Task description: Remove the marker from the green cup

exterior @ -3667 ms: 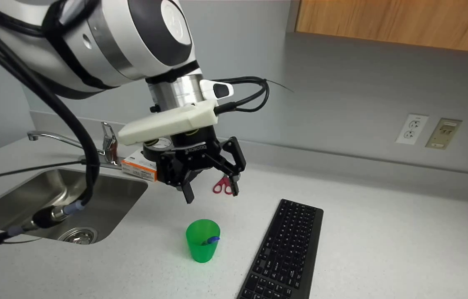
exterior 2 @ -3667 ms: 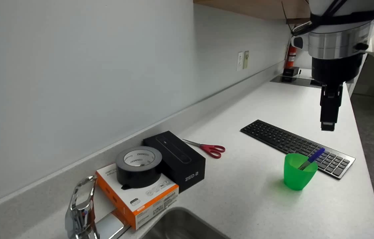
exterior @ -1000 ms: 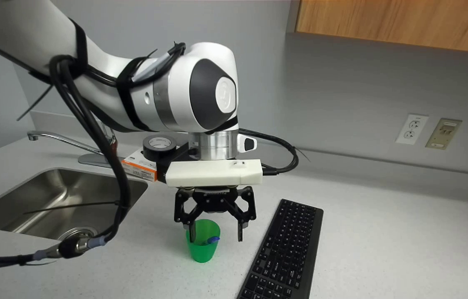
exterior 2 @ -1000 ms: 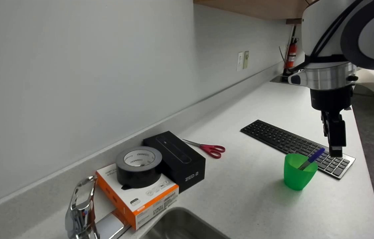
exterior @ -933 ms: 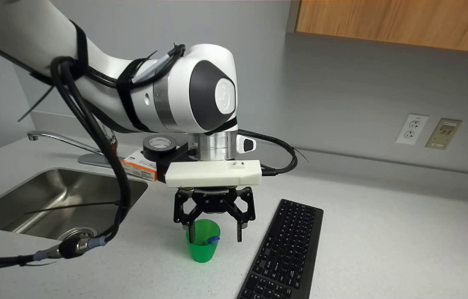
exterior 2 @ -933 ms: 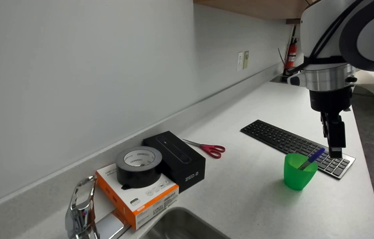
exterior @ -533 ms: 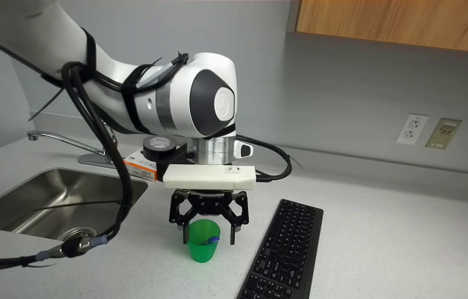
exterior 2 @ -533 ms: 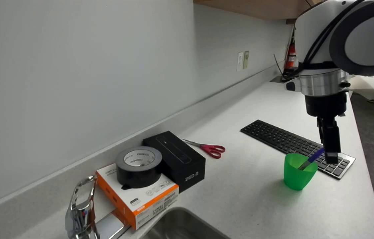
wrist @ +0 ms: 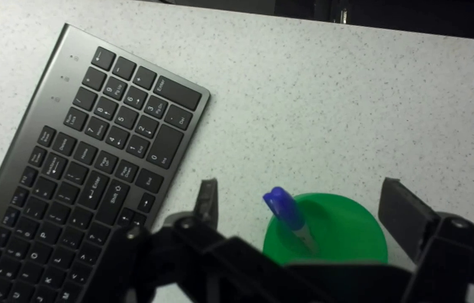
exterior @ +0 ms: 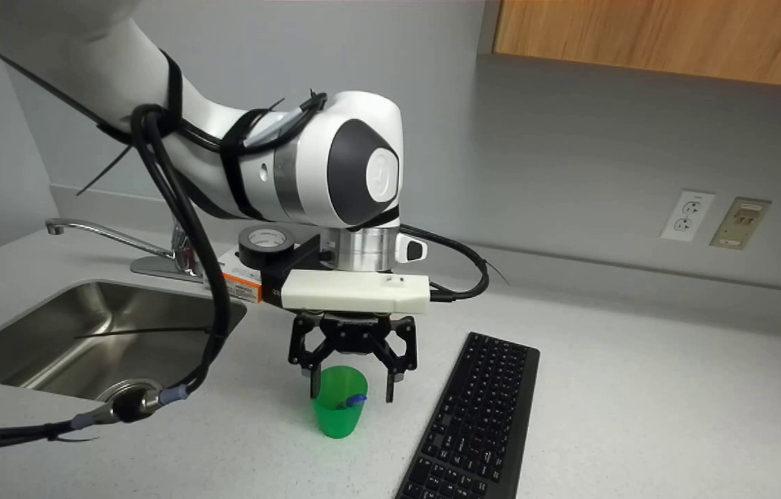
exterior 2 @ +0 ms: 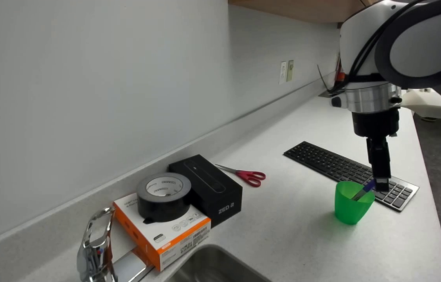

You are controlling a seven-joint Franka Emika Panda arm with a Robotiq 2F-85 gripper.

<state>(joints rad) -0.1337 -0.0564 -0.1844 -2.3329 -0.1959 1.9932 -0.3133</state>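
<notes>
Nothing beyond an approach is judged done, grasp and lift remaining: in the wrist view the marker (wrist: pixel 286 210) is seen tilted left in the green cup (wrist: pixel 348 227), and nothing is held by the gripper (exterior: pixel 352 398), its fingers (wrist: pixel 407 216) spread wide. At left in an exterior view, "ZED 2" can be read on the black box (exterior 2: pixel 209 190), and "Enter" and "Num Lock" on the keyboard (wrist: pixel 87 166) in the wrist view.
</notes>
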